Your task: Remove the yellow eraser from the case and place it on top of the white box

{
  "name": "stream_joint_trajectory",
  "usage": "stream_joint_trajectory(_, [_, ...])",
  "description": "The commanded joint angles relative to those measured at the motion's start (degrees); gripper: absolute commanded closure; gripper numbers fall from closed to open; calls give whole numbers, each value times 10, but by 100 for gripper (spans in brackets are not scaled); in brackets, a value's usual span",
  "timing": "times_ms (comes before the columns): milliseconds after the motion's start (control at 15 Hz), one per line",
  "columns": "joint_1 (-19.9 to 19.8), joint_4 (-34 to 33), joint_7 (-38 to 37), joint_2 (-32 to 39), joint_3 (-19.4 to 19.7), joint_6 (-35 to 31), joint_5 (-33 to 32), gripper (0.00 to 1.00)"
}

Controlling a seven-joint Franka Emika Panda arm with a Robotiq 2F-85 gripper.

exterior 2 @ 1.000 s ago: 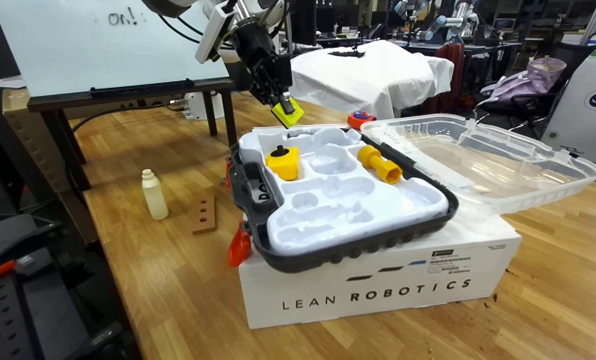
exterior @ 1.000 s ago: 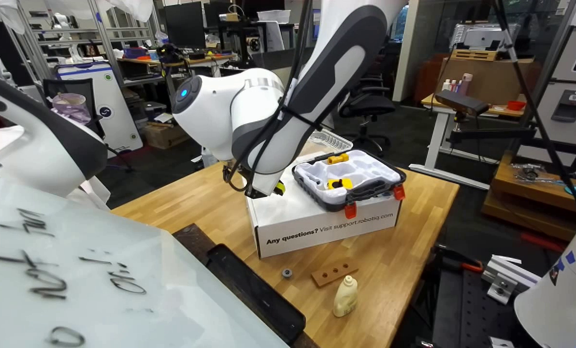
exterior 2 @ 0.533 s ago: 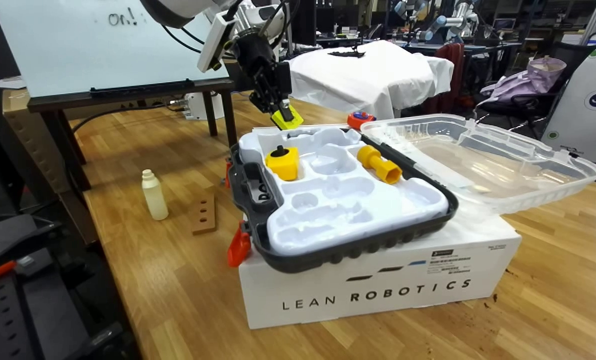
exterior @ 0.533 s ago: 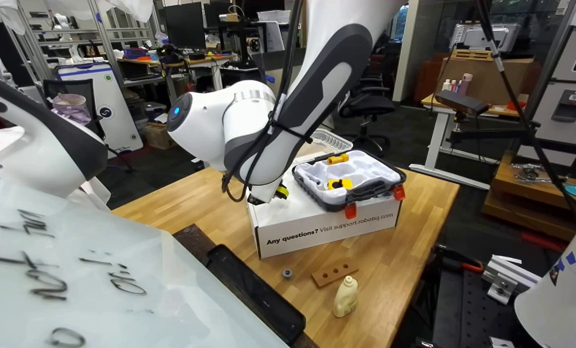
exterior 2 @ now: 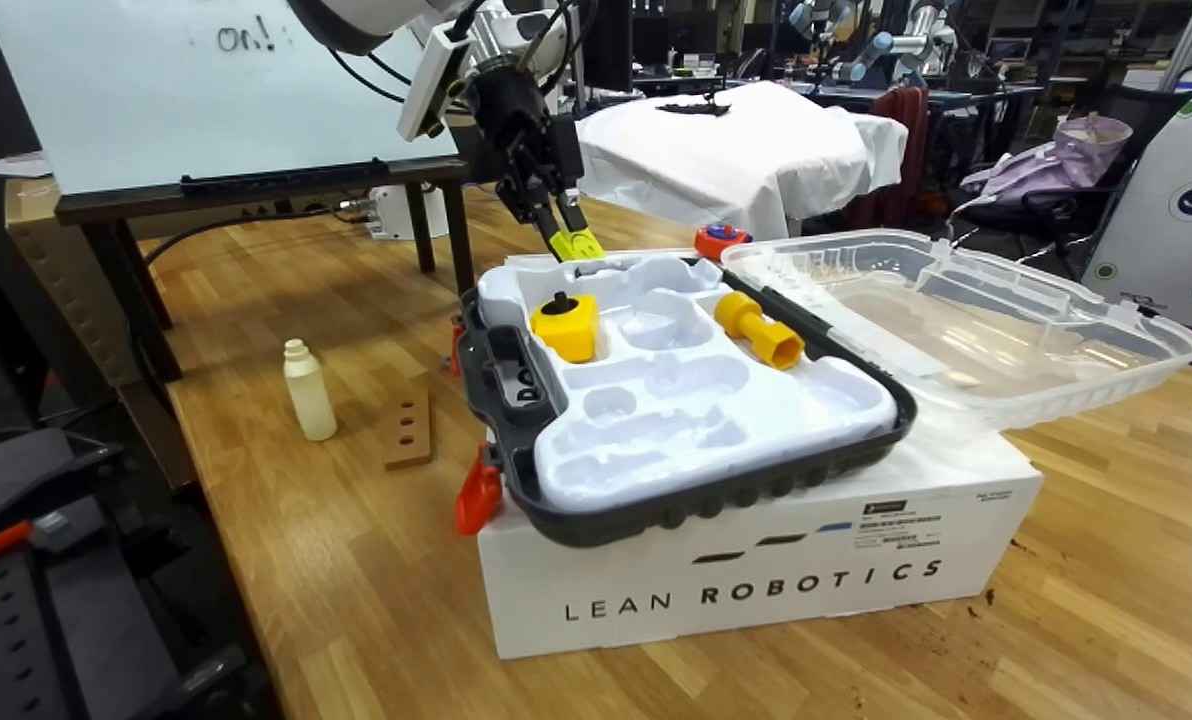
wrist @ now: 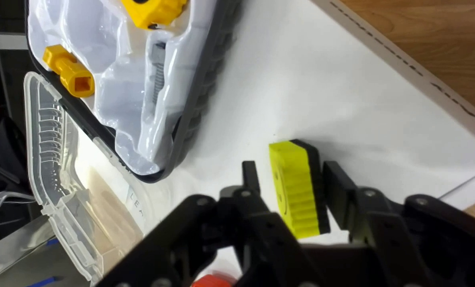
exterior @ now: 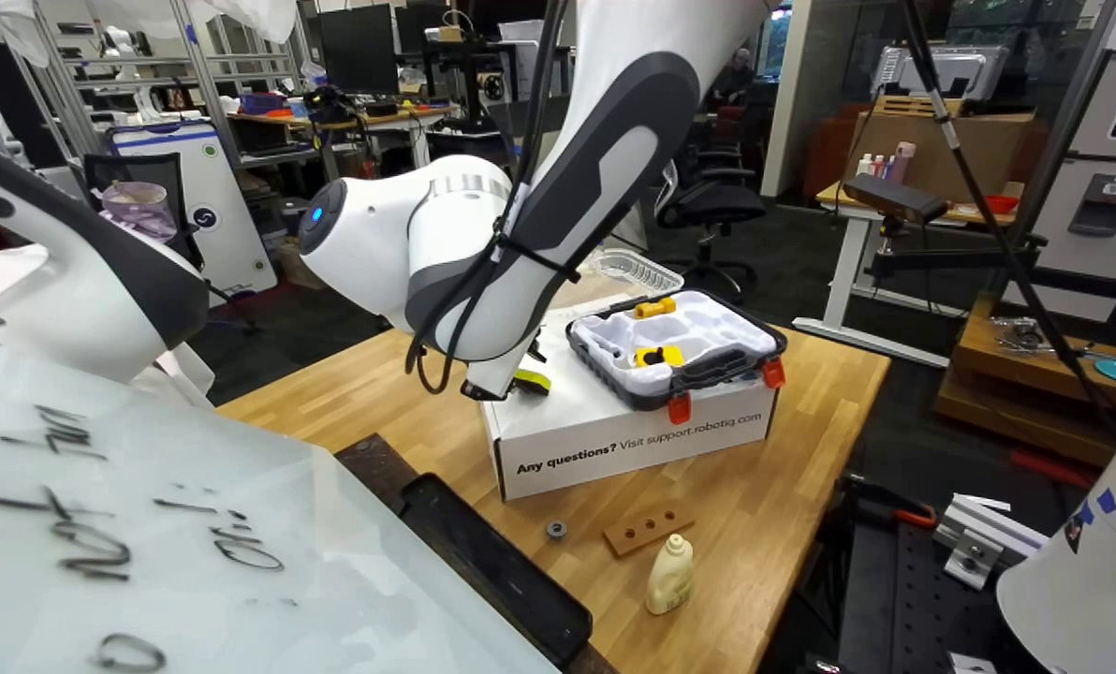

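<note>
The yellow eraser (wrist: 295, 187), with a black felt side and a smiley face, stands on its edge on the white box (wrist: 353, 99). It also shows in both exterior views (exterior: 532, 381) (exterior 2: 578, 244). My gripper (wrist: 292, 175) is open around it: a gap shows between the eraser and the left finger in the wrist view, and the right finger is at or touching the black side. The case (exterior 2: 656, 520), dark-rimmed with a pale moulded tray, lies open on the box beside the eraser. The box's printed side shows in an exterior view (exterior: 633, 449).
The case holds a yellow tape measure (exterior 2: 566, 328) and a yellow socket-like tool (exterior 2: 758, 330). Its clear lid (exterior 2: 1146, 340) hangs open past the box. A red object (exterior 2: 721, 240) is behind. A cream bottle (exterior: 670, 576), a holed wooden block (exterior: 647, 532) and a whiteboard (exterior: 146, 524) stand nearby.
The gripper has moved down only slightly in an exterior view, bringing the eraser to the box top. Its fingers have since spread and let go of the eraser.
</note>
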State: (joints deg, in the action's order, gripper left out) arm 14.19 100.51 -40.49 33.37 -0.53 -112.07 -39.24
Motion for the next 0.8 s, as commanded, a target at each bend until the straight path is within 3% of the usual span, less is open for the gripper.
stream_joint_trajectory(0, [2, -16, 15, 2, 3, 19, 23, 23])
stream_joint_trajectory(200, [2, -10, 14, -2, 5, 18, 27, 3])
stream_joint_trajectory(267, [2, -7, 15, -5, 5, 17, 30, 0])
stream_joint_trajectory(733, [-11, 63, 47, -79, -12, -19, 105, 0])
